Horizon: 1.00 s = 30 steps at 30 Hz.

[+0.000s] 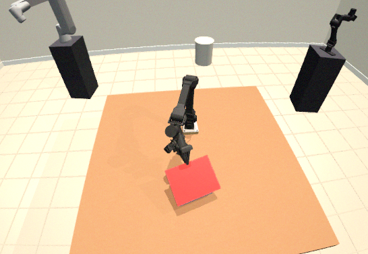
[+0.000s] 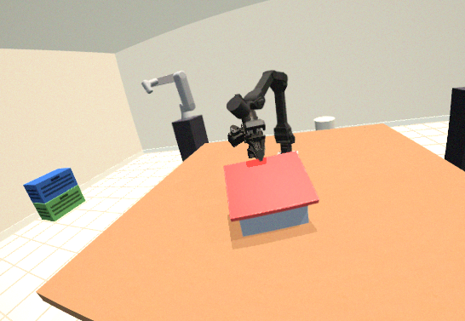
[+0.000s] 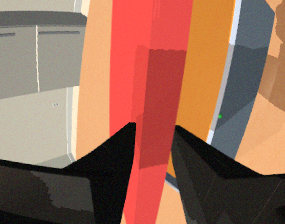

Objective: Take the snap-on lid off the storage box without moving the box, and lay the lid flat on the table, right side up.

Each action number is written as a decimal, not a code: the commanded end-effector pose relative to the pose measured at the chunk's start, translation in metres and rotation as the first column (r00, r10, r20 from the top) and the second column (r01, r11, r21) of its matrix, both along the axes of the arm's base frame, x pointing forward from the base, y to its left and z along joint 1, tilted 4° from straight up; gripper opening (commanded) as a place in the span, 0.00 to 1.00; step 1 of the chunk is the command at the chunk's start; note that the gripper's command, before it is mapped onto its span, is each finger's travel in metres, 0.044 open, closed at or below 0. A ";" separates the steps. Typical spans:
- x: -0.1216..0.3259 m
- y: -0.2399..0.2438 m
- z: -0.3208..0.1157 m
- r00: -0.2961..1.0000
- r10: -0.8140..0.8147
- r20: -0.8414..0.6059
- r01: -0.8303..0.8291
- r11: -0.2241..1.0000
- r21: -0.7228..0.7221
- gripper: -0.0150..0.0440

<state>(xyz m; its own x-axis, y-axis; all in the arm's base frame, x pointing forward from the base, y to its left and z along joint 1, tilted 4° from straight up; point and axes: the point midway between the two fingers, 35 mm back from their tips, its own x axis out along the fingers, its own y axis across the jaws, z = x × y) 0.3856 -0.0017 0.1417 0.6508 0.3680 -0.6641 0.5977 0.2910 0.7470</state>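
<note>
The red lid [image 1: 193, 181] [image 2: 272, 189] [image 3: 127, 65] lies over the blue-grey storage box [image 2: 277, 220] [image 3: 250, 65]. It is tilted, its edge on the arm's side raised and its far edge low at the box. In the wrist view an orange strip shows between the lid and the box's pale rim, so there is a gap on the arm's side. My gripper [image 1: 187, 162] [image 2: 261, 159] [image 3: 153, 131] is shut on the lid's raised edge, by a brighter red patch, with one finger on each side. The far edge's contact with the box cannot be made out.
The box stands on the orange table top [image 1: 263, 193] [image 2: 375, 249], in front of the arm's white base plate [image 1: 191, 131]. The pedestals, the grey bin [image 1: 203, 52] and the stacked crates [image 2: 55, 193] stand off the table.
</note>
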 end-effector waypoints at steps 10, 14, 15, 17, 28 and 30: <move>0.011 0.005 0.018 1.000 -0.003 0.001 0.003 1.000 0.000 0.25; 0.015 0.007 0.023 1.000 -0.003 0.001 0.003 1.000 0.000 0.25; 0.016 0.008 0.025 1.000 -0.003 0.001 0.003 1.000 0.000 0.25; 0.019 0.009 0.027 1.000 -0.003 0.001 0.003 1.000 0.001 0.25; 0.027 0.013 0.041 1.000 -0.003 0.002 0.003 1.000 0.001 0.25; 0.028 0.013 0.044 1.000 -0.003 0.002 0.003 1.000 0.001 0.25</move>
